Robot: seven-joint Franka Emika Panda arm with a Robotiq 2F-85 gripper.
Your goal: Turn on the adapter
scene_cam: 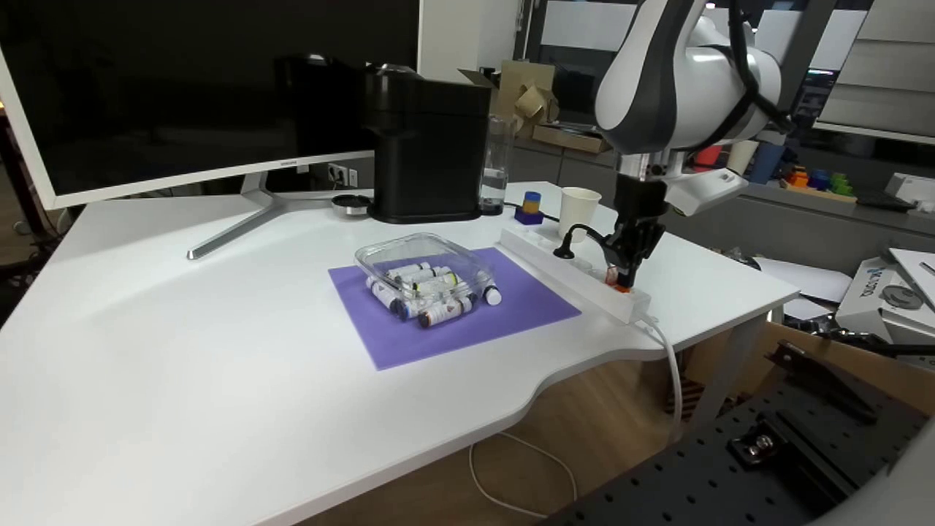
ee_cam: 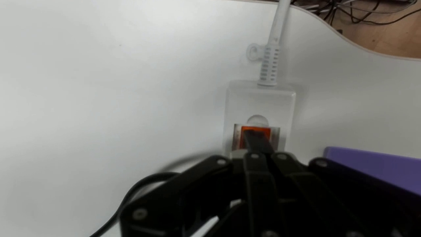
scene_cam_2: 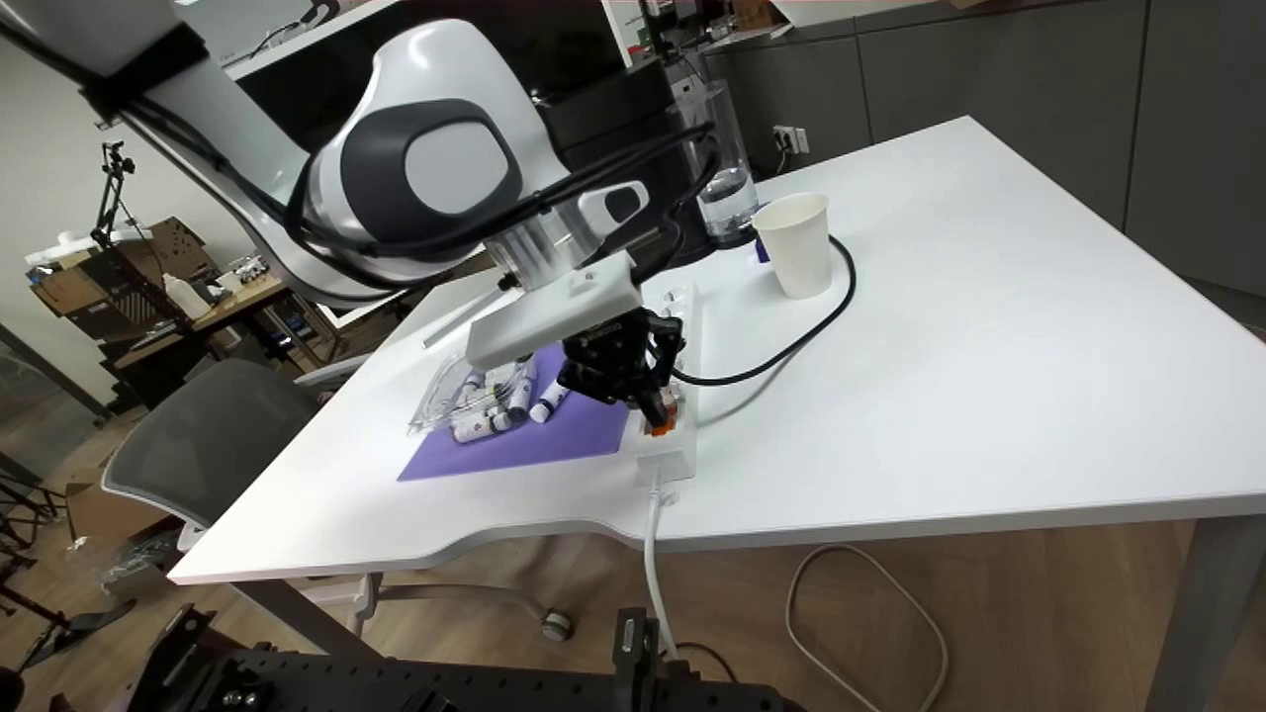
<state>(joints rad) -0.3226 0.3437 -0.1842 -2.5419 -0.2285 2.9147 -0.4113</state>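
1. My black two-fingered hand (ee_cam: 257,141) points downward, its fingers (scene_cam: 626,277) brought together into one narrow tip.
2. At that tip is the orange rectangular switch (ee_cam: 256,128), set into the top of the long white plastic power strip (scene_cam: 551,267). In the wrist view I hide part of the switch; whether I touch it or press it, I cannot tell.
3. The strip lies on the white-topped bench (scene_cam: 219,351), its switch end close to the near edge, beside the curved notch, its length running toward the far edge. A white cable (ee_cam: 279,18) runs from that end over the near edge.
4. A round black plug (scene_cam: 563,251) sits in the strip, farther toward the far edge than my fingers. Toward the right edge, a black cable (ee_cam: 154,178) bends across the bench and a white paper cup (scene_cam_2: 796,247) stands upright near the strip.
5. On the opposite side, just beside the strip, lies a flat purple rectangular mat (scene_cam: 529,307). It bears a clear plastic tub (scene_cam: 365,252) and small white cylindrical bottles (scene_cam: 447,312); which ones are inside the tub I cannot tell.
6. Toward the far edge stand a tall clear cylinder (scene_cam: 493,193) partly filled with clear liquid, a black boxy machine (scene_cam: 431,153) and a large white-framed monitor (scene_cam: 182,95).
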